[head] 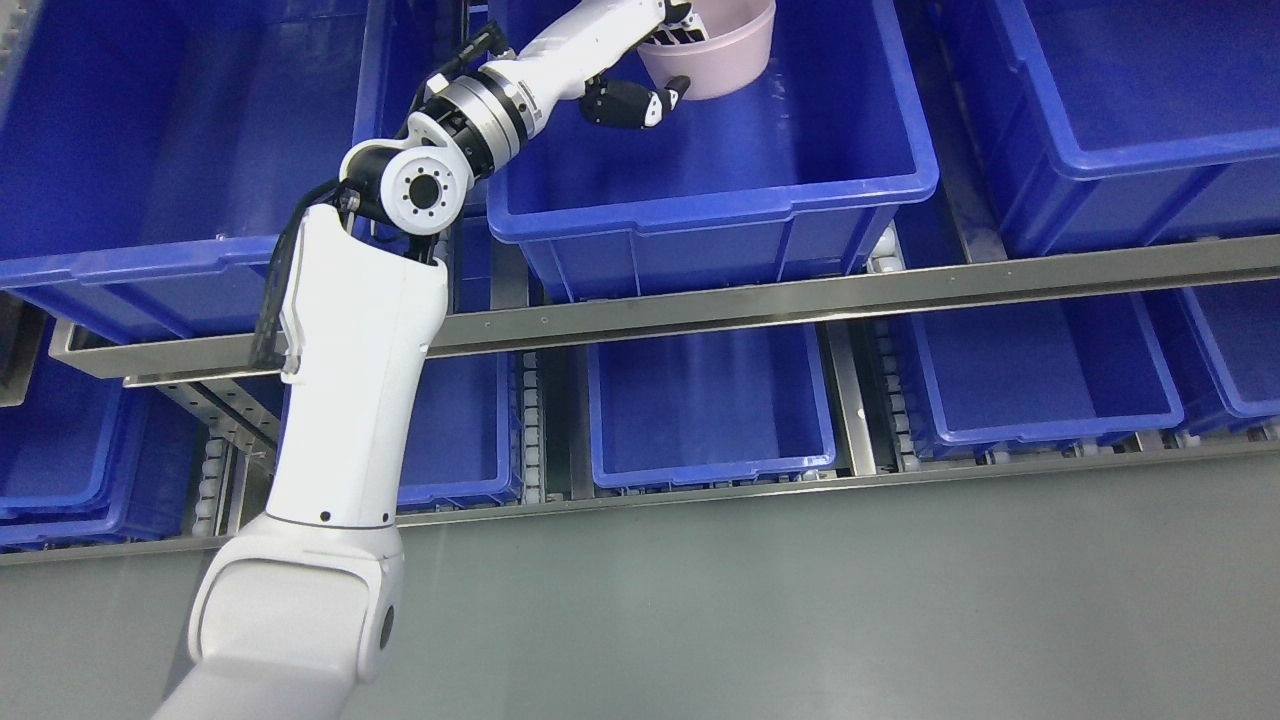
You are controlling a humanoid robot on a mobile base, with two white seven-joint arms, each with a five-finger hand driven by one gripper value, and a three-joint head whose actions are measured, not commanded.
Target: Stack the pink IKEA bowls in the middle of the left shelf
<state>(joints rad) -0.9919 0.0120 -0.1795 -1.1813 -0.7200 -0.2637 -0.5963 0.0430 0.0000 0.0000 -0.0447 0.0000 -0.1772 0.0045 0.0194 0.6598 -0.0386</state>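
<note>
Holding one pink bowl [715,55], your left hand [660,70] pinches its rim inside the blue bin [720,195]; no stack shows yet.

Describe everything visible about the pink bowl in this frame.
The pink bowl is pale, matte, plastic-looking and round, with its top cut off by the picture's edge. It sits tilted inside the upper middle blue bin. The left hand grips its near rim, with dark fingers against the outer wall.
</note>
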